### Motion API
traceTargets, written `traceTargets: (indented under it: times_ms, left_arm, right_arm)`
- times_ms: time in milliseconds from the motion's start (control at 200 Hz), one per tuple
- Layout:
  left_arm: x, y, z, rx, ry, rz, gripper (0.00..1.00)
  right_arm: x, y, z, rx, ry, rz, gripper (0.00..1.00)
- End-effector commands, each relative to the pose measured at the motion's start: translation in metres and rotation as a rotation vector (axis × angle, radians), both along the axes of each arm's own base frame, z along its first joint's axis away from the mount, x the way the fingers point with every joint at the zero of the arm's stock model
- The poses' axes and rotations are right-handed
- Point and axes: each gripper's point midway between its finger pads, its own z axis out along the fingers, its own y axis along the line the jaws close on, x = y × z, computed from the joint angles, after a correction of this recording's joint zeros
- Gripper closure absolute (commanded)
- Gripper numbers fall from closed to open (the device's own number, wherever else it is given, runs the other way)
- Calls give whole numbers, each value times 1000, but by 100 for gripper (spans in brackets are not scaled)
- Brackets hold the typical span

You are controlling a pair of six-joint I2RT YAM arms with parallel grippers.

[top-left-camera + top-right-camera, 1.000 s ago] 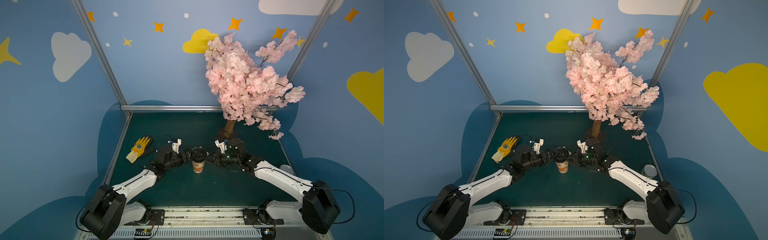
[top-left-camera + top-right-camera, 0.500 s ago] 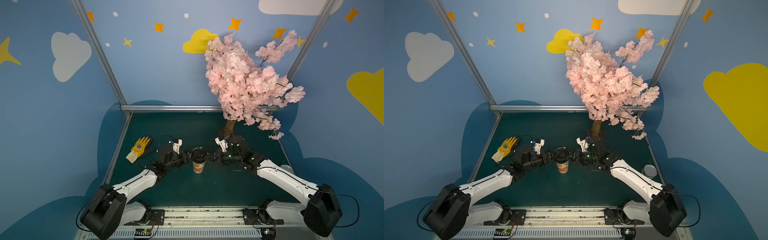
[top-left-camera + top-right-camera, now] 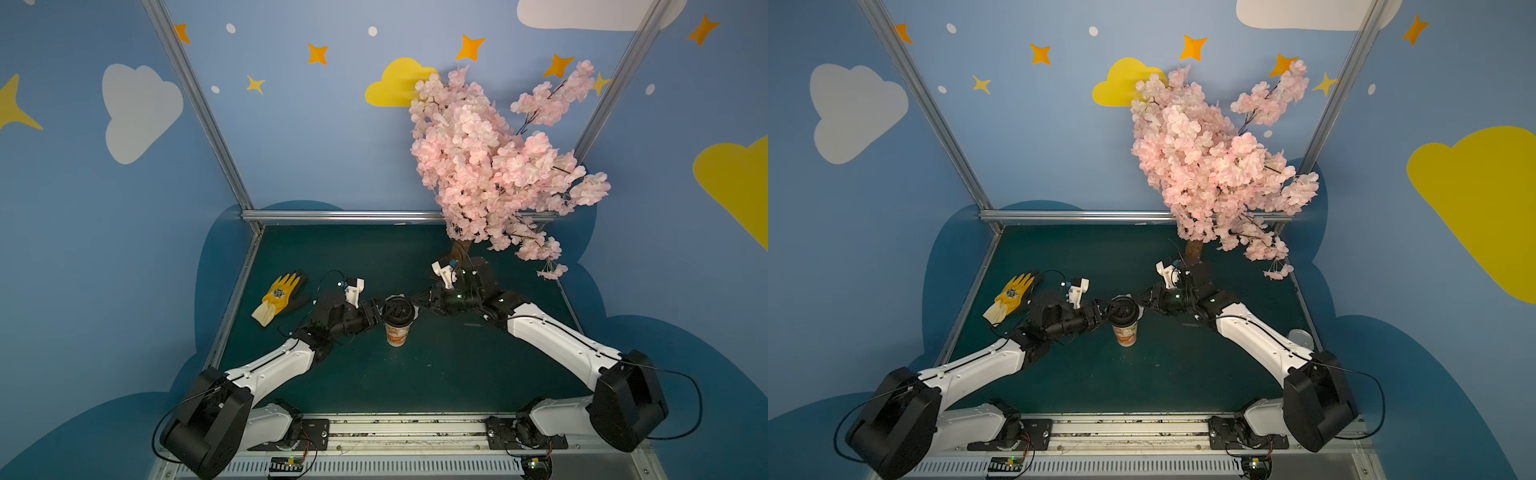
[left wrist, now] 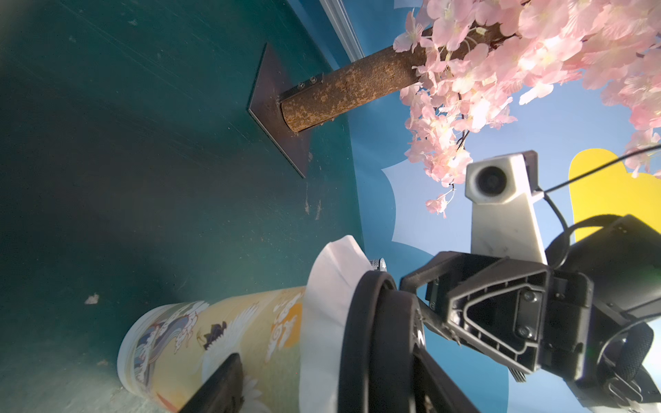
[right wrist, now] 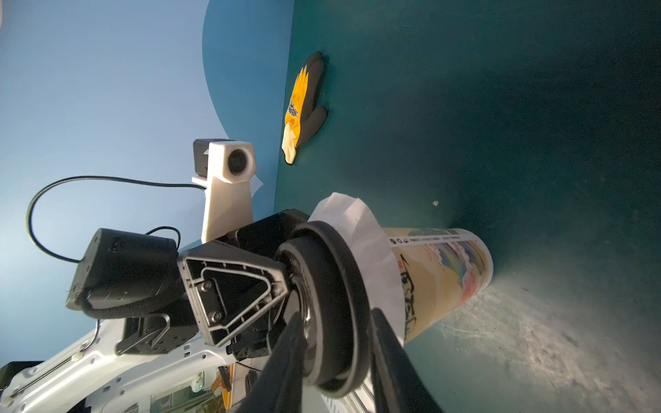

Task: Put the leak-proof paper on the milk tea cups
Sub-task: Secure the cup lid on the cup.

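Note:
The milk tea cup [image 3: 397,334] [image 3: 1125,334] stands upright mid-table, white with orange print. The leak-proof paper [image 4: 322,321] [image 5: 375,250] is draped over its mouth, its edge folded down round the rim. A black lid [image 3: 398,309] [image 5: 322,286] sits on top of the paper. My left gripper [image 3: 377,313] [image 4: 325,357] reaches in from the left, with one finger on the cup's wall and the other on the lid's top. From the right, my right gripper [image 3: 415,300] [image 5: 336,314] has its jaws open at the lid's back right edge, not gripping it.
A yellow and black glove [image 3: 279,297] lies at the left of the table. An artificial blossom tree [image 3: 459,251] stands on a dark base plate [image 4: 275,118] just behind my right wrist. A silver tin can [image 3: 1300,336] sits by the right edge.
My right arm has shifted a little toward the back and its jaws have come off the lid's right side toward its back edge. The left arm, cup, paper and lid stay where they were.

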Motion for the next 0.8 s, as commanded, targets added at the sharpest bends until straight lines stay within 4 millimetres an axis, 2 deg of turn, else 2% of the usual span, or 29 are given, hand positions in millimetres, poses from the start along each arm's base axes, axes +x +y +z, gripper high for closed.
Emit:
traceTargets:
  times_ms: [0, 471, 686, 796]
  left_arm:
    - [-38, 23, -89, 202, 293, -3, 28]
    - [-39, 22, -89, 202, 292, -8, 29]
    - [-39, 23, -90, 202, 295, -7, 29]
    - [-39, 23, -90, 201, 294, -7, 29]
  right_arm:
    - [5, 6, 6, 11, -17, 30, 68]
    - [10, 15, -13, 10, 39, 62, 69]
    - [5, 13, -36, -21, 99, 62, 71]
    - [4, 16, -27, 19, 79, 71, 70]
